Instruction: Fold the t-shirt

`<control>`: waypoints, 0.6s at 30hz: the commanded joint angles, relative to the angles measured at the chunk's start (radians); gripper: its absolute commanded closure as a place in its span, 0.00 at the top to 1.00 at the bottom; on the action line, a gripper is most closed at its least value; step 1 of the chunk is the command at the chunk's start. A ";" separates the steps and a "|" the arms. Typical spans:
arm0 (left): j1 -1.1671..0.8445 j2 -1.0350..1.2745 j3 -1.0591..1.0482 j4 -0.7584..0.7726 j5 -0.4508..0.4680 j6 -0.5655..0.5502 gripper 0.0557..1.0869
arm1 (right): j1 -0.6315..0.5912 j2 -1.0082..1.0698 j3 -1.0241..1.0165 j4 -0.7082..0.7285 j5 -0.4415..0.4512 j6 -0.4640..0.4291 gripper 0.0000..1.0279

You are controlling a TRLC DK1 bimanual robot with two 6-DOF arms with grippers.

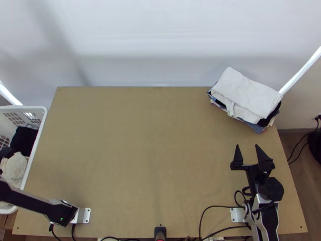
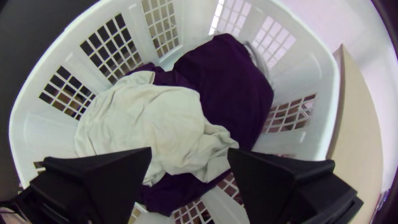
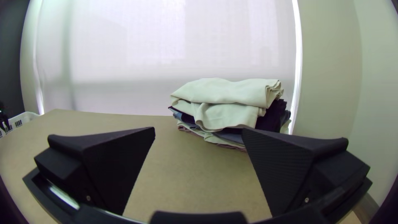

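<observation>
My right gripper (image 1: 246,150) stands open above the right part of the table, nothing between its fingers; in the right wrist view the same right gripper (image 3: 199,137) has the folded pile beyond it. The left gripper (image 2: 190,151) is open over the laundry basket. Below its fingers a cream-white cloth (image 2: 166,120) lies bunched on dark purple cloth (image 2: 236,91). In the top view the white cloth (image 1: 15,166) lies near the basket's right side. Whether either cloth is a t-shirt I cannot tell. The left gripper touches no cloth that I can make out.
A pile of folded clothes (image 1: 246,94), white on top, sits at the table's back right corner. The white basket (image 1: 35,146) stands against the table's left edge. Bare wood (image 1: 140,152) spans the middle. Black cables (image 1: 216,207) run along the near edge.
</observation>
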 commanded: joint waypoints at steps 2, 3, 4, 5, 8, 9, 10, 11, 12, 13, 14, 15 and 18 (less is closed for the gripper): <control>0.007 0.170 0.093 0.004 -0.023 0.042 0.86 | -0.003 -0.002 -0.007 -0.012 0.003 -0.005 0.96; 0.007 0.201 0.106 0.019 -0.028 0.044 0.86 | -0.003 -0.002 -0.007 -0.012 0.005 -0.005 0.96; 0.007 0.232 0.120 0.032 -0.033 0.055 0.86 | -0.003 -0.002 -0.007 -0.012 0.003 -0.005 0.96; 0.007 0.258 0.132 0.042 -0.051 0.055 0.86 | -0.003 -0.002 -0.007 -0.012 0.005 -0.005 0.96; 0.004 0.328 0.166 0.076 -0.076 0.056 0.86 | -0.003 -0.002 -0.007 -0.012 0.005 -0.005 0.96; 0.003 0.347 0.176 0.084 -0.080 0.056 0.86 | -0.003 -0.002 -0.007 -0.012 0.005 -0.005 0.96; 0.003 0.365 0.189 0.088 -0.085 0.058 0.86 | -0.003 -0.002 -0.007 -0.012 0.005 -0.005 0.96; 0.001 0.387 0.204 0.093 -0.097 0.058 0.86 | -0.003 -0.002 -0.007 -0.012 0.003 -0.005 0.96; 0.001 0.402 0.216 0.096 -0.099 0.058 0.86 | -0.003 -0.002 -0.007 -0.012 0.005 -0.005 0.96; 0.000 0.417 0.228 0.096 -0.100 0.059 0.86 | -0.003 -0.002 -0.007 -0.012 0.003 -0.005 0.96; 0.000 0.431 0.239 0.096 -0.100 0.059 0.86 | -0.003 -0.002 -0.007 -0.012 0.005 -0.005 0.96; 0.000 0.443 0.248 0.096 -0.100 0.061 0.86 | -0.003 -0.002 -0.007 -0.012 0.005 -0.005 0.96; 0.001 0.463 0.256 0.104 -0.102 0.068 0.66 | -0.003 -0.002 -0.007 -0.012 0.005 -0.005 0.96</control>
